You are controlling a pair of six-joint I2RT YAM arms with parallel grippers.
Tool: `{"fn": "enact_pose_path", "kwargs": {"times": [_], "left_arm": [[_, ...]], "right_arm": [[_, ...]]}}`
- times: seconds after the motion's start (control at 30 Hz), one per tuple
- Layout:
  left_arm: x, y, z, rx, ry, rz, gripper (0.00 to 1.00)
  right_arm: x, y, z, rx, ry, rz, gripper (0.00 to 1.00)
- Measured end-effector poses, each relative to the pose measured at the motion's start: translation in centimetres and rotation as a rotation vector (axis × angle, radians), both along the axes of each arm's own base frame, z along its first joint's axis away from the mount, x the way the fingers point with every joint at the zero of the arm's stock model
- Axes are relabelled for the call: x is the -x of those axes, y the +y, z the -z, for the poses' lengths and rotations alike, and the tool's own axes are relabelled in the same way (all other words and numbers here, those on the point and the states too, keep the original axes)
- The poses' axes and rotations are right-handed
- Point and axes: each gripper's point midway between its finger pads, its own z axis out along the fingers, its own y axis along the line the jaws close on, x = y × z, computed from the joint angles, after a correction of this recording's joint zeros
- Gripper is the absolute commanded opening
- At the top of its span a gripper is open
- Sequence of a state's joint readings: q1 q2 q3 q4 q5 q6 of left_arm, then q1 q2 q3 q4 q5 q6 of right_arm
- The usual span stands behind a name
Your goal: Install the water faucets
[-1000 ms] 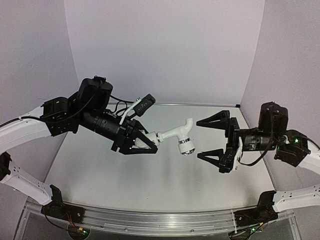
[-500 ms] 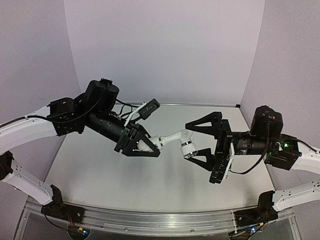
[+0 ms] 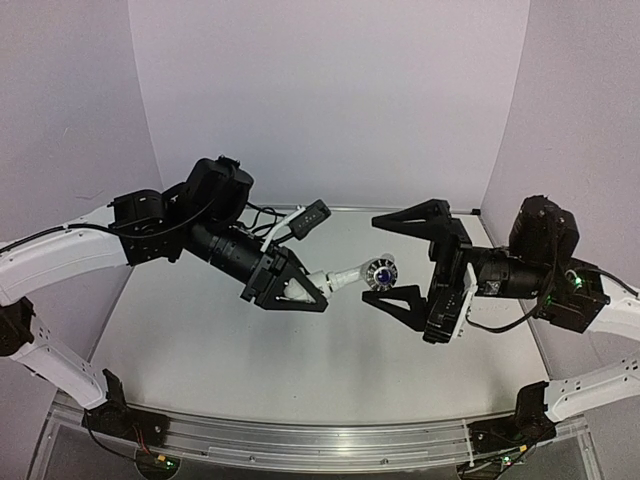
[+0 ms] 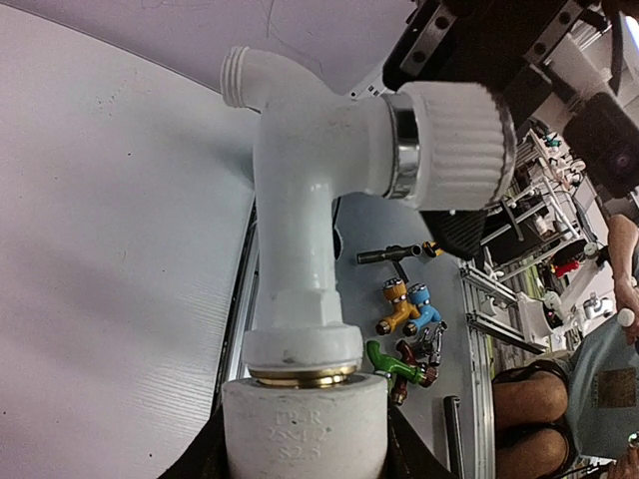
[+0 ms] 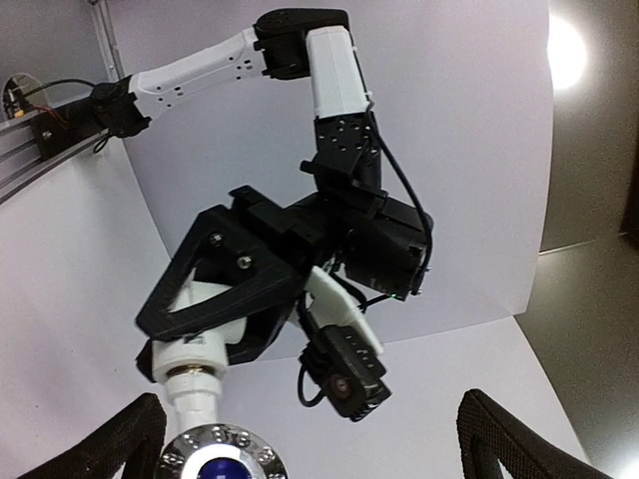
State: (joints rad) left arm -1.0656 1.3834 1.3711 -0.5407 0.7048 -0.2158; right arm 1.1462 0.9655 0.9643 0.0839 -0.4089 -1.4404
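Risk as I see it: if the right end effector (image 3: 374, 258) closes on the ribbed knob (image 3: 380, 272) and twists, it may only spin the valve. It could also slip the fitting (image 4: 305, 429) in the left end effector (image 3: 305, 285), or cross-thread the brass joint.

Left is clamped on the fitting, with the tap (image 4: 300, 200) seated in it, mid-air over the tabletop (image 3: 200, 340) centre. Right arm reaches in from the right, jaws wide apart straddling the knob, holding nothing.
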Motion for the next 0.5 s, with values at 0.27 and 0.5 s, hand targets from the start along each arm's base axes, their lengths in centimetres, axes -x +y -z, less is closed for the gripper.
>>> {"fn": "enact_pose_path", "kwargs": {"times": [0.27, 0.5], "left_arm": [[-0.1, -0.2, 0.8, -0.033, -0.008, 0.018, 0.00], [0.6, 0.3, 1.1, -0.045, -0.013, 0.059, 0.00]], "right_arm": [[-1.3, 0.6, -2.0, -0.047, 0.093, 0.057, 0.80], [-4.4, 1.9, -3.2, -0.082, 0.219, 0.187, 0.64]]}}
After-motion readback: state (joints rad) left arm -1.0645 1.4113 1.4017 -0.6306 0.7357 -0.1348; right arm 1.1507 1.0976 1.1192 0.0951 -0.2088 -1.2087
